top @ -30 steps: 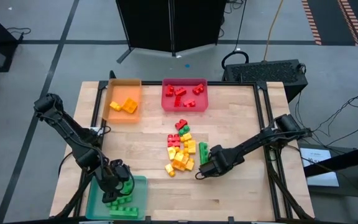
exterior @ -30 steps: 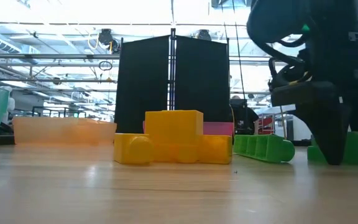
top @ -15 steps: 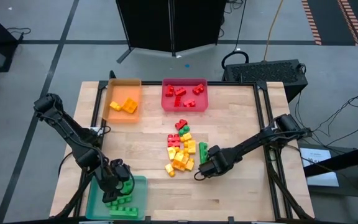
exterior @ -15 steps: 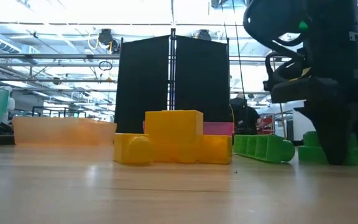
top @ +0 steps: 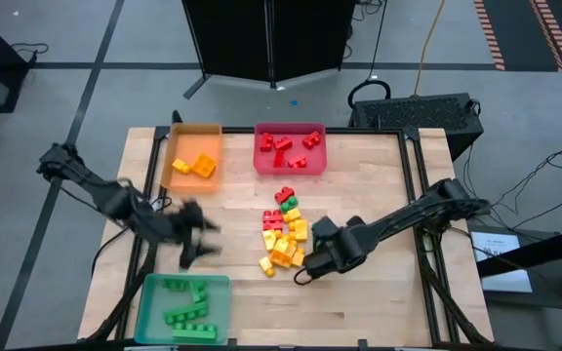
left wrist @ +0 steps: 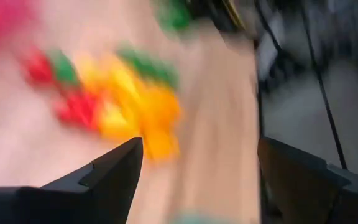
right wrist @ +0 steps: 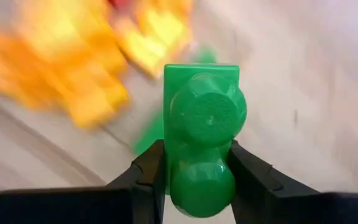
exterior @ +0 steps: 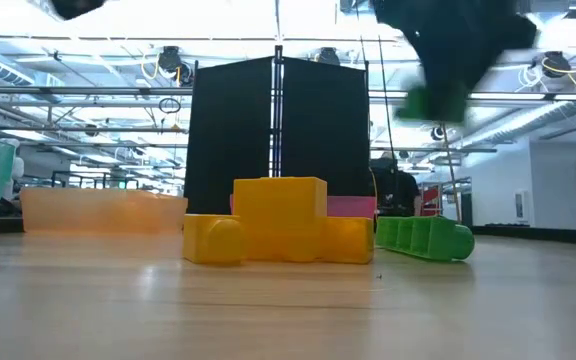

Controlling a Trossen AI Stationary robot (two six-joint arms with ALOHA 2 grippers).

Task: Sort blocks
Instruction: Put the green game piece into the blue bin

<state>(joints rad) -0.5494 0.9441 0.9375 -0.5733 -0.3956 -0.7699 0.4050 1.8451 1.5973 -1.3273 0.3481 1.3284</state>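
— Any writing to read anywhere? A label, a brand, a number?

— None. The blocks (top: 283, 234) show only plain studs, no lettering that can be made out.

— The trays at the tabletop's (top: 379, 195) far edge?

— The orange tray (top: 195, 157) and the red tray (top: 290, 147) carry no print. The teal tray (top: 185, 307) at the near left corner is just as bare.

— The dark panel (exterior: 278, 135) behind the tabletop?

— Plain black, no sign on it.

— And the room beyond, in the low view?

— Lights, beams and pipes; nothing there is legible. Both wrist views are too blurred to give any text.
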